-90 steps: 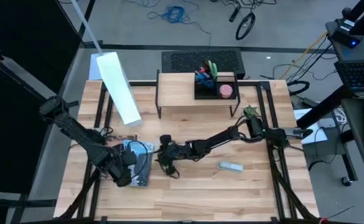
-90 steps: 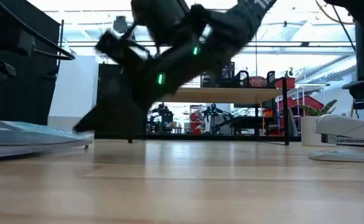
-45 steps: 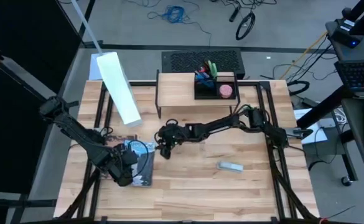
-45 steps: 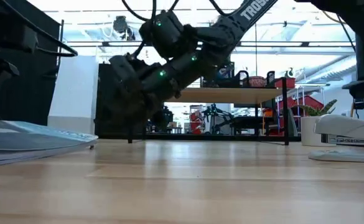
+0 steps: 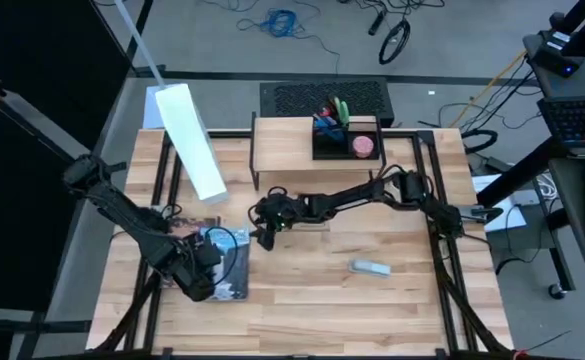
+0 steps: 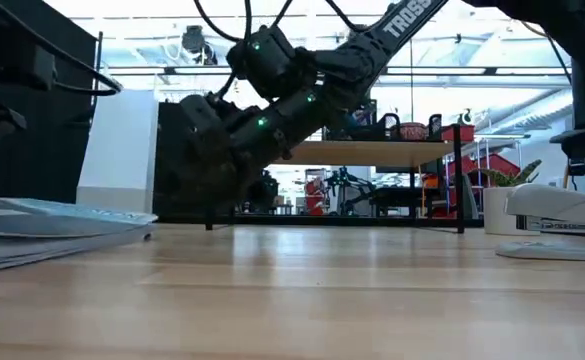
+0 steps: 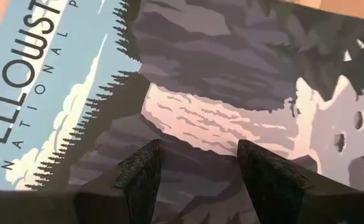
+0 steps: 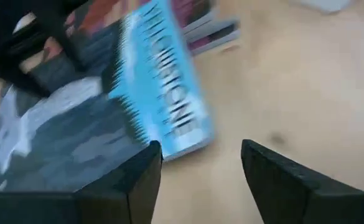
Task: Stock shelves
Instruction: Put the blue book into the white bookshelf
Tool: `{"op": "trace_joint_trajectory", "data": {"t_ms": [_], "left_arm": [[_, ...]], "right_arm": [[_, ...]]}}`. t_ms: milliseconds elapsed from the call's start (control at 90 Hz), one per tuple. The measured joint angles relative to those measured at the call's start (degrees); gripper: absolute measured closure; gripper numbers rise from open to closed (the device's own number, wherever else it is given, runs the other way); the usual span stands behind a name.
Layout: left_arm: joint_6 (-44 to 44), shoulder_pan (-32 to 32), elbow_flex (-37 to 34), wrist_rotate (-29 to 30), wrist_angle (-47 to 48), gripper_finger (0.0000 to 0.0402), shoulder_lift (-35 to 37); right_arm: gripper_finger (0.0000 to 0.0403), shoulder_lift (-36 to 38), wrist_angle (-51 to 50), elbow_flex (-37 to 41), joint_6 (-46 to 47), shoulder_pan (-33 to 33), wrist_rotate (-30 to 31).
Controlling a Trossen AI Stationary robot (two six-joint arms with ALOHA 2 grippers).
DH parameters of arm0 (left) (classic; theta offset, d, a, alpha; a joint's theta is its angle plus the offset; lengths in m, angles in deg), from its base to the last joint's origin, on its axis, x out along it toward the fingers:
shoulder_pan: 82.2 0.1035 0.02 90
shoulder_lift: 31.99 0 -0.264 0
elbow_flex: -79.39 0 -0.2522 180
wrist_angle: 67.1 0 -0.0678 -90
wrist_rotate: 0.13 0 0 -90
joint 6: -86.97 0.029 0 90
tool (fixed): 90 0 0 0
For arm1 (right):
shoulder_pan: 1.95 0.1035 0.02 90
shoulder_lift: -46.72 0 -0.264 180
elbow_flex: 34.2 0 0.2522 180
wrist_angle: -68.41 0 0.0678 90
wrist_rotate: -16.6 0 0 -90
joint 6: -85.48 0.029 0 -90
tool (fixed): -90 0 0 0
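1. The shelves, a low light-wood riser on thin black legs, stand at the far middle of the table. A black tray of pens sits on top.
2. The left gripper hovers right over a stack of books near the table's front left. Its fingers are spread apart, holding nothing, just above a Yellowstone cover.
3. The right gripper sits mid-table, just right of the books, its jaws open and empty.
4. Over the last second the right gripper has pulled back from the table's front toward the riser and lifted slightly; the left arm has barely moved.
5. A white stapler lies alone to the right.
6. Nothing is gripped yet, so stocking seems barely begun; a book pickup looks likely next.
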Motion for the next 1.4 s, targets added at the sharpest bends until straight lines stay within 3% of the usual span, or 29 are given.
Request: {"op": "trace_joint_trajectory", "data": {"t_ms": [267, 611, 911, 1400], "left_arm": [[-0.61, -1.40, -2.07, 0.80, -0.93, 0.0203, 0.13], [-6.20, -6.38, -3.01, 4.18, -0.01, 0.0203, 0.02], [-6.19, -6.38, -3.06, 4.51, -0.15, 0.0203, -0.02], [-6.14, -6.38, -3.22, 6.01, -0.96, 0.0203, -0.13]], "right_arm": [[0.0177, -1.87, 0.59, -0.02, 6.85, -0.01, -0.34], [0.0177, -3.98, 6.16, -0.07, 9.08, 0.51, -0.41], [0.0177, -5.62, 12.60, -0.16, 13.32, 1.27, -4.13], [0.0177, -6.19, 11.10, -0.31, 15.42, 4.11, -0.93]]}}
